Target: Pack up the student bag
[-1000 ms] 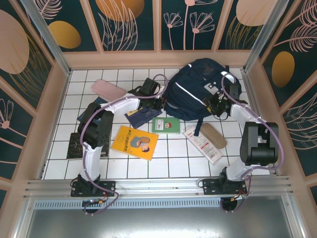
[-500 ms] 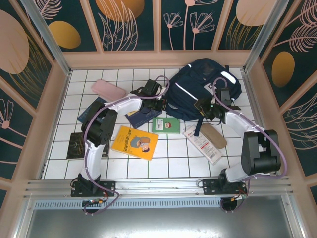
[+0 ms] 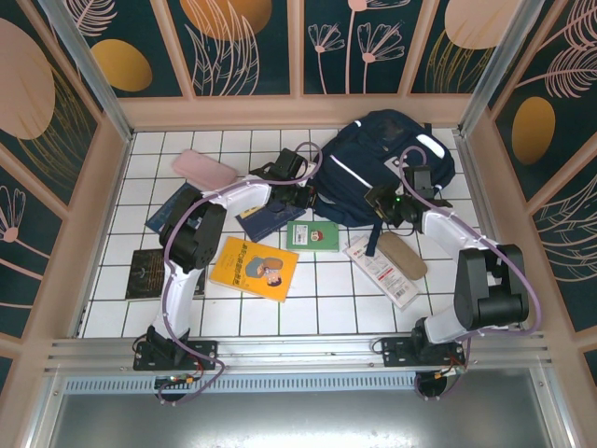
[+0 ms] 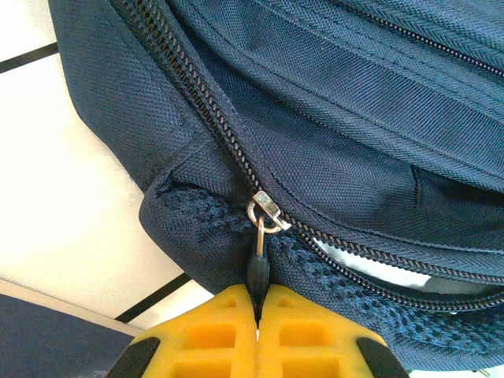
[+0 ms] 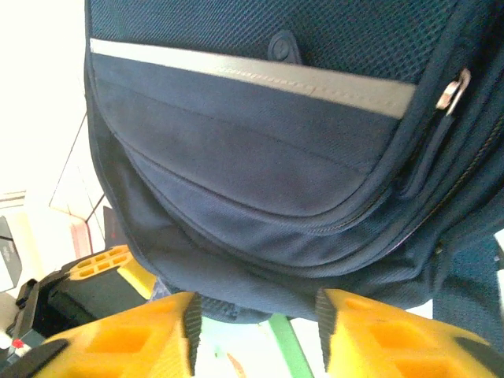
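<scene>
The student bag is a dark navy backpack lying at the back right of the tiled table. My left gripper is shut on the black zipper pull at the bag's lower left corner. The metal slider sits just beyond the fingertips, and a short stretch of zip behind it is parted. In the top view this left gripper touches the bag's left edge. My right gripper is open, its pads near the bag's lower edge. From above, the right gripper is at the bag's near side.
A green book, a yellow book and a dark blue book lie in front of the bag. A brown pouch and white packet sit near the right arm. A pink case lies at the back left.
My right gripper has shifted slightly left along the bag's near edge, and its jaws have widened a little. The left gripper has stayed shut on the pull.
</scene>
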Robot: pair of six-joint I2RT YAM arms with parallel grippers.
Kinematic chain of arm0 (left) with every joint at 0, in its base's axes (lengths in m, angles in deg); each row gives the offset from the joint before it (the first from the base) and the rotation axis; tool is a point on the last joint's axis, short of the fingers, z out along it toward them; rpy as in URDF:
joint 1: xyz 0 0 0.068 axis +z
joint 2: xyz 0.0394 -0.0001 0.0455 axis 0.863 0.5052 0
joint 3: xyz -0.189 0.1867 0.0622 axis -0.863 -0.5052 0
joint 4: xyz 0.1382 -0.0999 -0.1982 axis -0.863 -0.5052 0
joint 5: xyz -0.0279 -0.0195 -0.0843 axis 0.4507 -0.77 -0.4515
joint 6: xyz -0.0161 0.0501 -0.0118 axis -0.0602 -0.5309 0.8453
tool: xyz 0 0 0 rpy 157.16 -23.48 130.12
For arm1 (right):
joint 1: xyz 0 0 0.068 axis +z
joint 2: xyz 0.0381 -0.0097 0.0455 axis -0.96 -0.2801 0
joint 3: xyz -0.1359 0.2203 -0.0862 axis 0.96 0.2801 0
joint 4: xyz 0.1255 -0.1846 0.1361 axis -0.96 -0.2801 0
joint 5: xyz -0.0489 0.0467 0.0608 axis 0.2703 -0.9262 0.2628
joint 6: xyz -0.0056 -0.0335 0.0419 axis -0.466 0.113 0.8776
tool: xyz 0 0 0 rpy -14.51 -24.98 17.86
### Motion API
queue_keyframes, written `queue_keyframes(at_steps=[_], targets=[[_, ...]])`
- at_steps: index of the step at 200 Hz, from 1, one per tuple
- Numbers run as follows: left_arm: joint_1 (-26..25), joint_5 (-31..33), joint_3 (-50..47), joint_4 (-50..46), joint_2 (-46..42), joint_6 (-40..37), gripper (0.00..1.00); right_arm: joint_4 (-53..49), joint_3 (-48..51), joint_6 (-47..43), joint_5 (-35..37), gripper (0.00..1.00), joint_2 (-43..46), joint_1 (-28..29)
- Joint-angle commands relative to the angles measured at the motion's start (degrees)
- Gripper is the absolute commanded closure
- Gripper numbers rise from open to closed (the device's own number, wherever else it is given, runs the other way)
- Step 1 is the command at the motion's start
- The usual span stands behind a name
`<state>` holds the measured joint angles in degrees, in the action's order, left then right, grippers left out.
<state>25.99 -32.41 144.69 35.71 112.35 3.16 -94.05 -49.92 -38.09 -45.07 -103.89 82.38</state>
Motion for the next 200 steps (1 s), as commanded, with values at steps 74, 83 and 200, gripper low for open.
queue_keyframes(at_steps=[74,83,200], targets=[[-0.33,-2.14,-6.24,1.56,-6.61,1.59,1.00,4.66,-1.39,8.67,0.24,0.43,-4.66,12.35],[-0.72,-2.26,-6.58,1.66,-7.31,1.61,1.00,6.40,-0.70,10.07,-0.41,0.40,-5.34,12.54],[-4.63,2.10,-7.67,-1.47,-10.02,1.72,1.00,9.40,-2.66,17.49,4.42,0.73,-15.37,12.68]])
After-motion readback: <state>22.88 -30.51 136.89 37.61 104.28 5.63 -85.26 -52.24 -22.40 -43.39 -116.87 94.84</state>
